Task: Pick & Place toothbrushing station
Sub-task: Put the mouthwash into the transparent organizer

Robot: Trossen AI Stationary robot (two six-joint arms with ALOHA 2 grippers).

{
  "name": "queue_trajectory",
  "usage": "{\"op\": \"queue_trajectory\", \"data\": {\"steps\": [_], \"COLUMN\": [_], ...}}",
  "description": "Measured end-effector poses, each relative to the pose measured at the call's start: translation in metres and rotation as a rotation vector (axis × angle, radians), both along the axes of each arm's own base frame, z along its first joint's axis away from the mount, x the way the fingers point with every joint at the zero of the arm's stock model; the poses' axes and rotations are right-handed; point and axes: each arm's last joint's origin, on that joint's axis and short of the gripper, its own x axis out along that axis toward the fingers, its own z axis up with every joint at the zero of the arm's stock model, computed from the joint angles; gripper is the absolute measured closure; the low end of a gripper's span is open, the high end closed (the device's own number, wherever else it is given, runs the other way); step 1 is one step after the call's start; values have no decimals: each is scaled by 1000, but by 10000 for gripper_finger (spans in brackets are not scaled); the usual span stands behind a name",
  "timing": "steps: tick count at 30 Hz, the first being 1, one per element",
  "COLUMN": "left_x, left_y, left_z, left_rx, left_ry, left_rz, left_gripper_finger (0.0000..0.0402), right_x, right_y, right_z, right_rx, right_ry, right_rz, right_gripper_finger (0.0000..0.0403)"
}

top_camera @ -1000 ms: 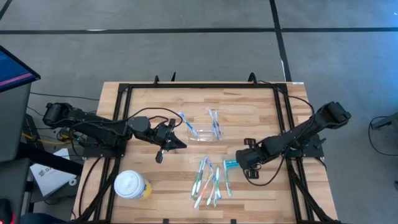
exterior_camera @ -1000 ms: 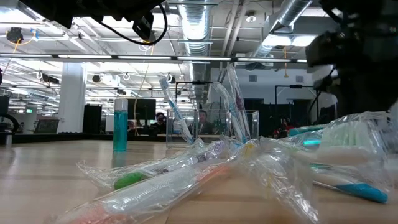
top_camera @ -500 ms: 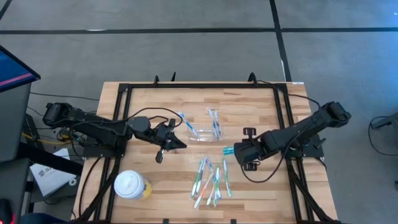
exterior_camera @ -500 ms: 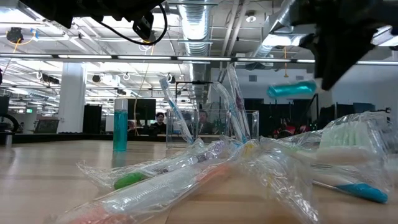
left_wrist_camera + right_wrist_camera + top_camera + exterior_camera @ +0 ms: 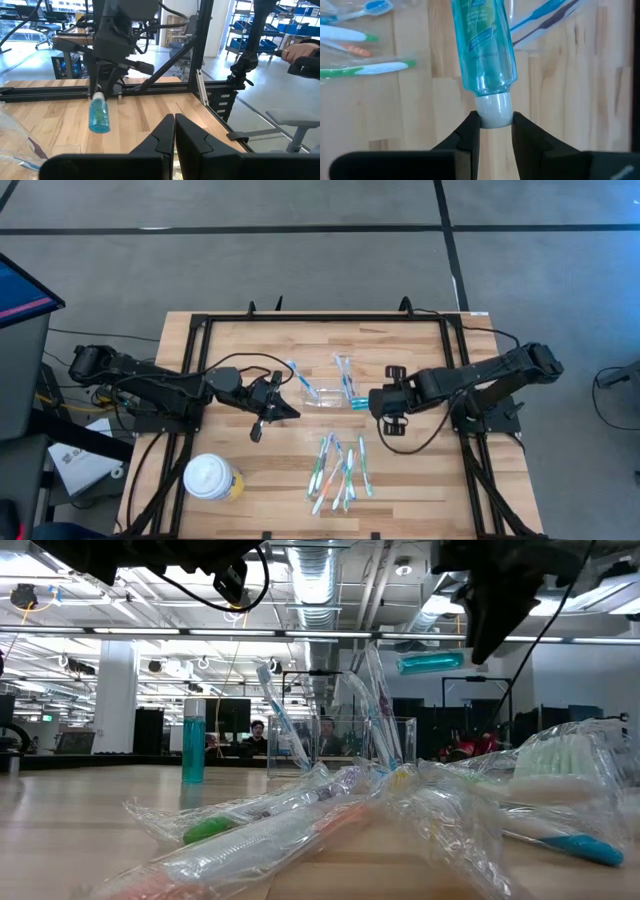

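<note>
Even bright overhead light, soft shadows only.
Low view: ceiling strip lights (image 5: 200,633) glare, near toothbrush wrappers (image 5: 300,830) blurred and shiny. Right wrist view: tube (image 5: 481,47) sharp, own fingers (image 5: 470,131) soft. Tabletop (image 5: 240,350) evenly lit.

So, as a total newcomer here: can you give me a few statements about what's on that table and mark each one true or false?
1. The right gripper holds a blue tube by its white cap. True.
2. The tube lies on the table. False: it is in the air, beside the clear holder.
3. The holder is empty. False: toothbrushes stand in it.
4. Wrapped toothbrushes lie loose on the table. True.
5. The left gripper holds the yellow cup. False: it is shut and empty, and the cup stands apart near the table's edge.
</note>
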Motion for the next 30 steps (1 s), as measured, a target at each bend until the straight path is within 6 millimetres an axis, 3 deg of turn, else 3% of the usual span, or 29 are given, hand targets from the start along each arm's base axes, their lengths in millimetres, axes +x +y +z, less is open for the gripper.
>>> {"op": "queue_trajectory", "data": {"steps": [4,15,21,26,30], "left_x": [0,0,0,0,0], "left_y": [0,0,0,0,0], "left_z": [0,-1,-1,-1,-1], "left_rx": [1,1,1,1,2], "left_ry": [-1,7,9,9,11], "left_rz": [0,0,0,0,0], "left_gripper_finger": [395,395,395,395,395], "right_x": [12,77,94,103,111], "right_y": [-8,-22,-30,-30,-30], "right_z": [1,4,27,30,21], "right_rx": [-28,-81,-149,-190,-213], "right_ry": [109,342,322,312,352], "right_rz": [-12,48,55,98,125], "right_gripper_finger": [329,329,329,329,329]}}
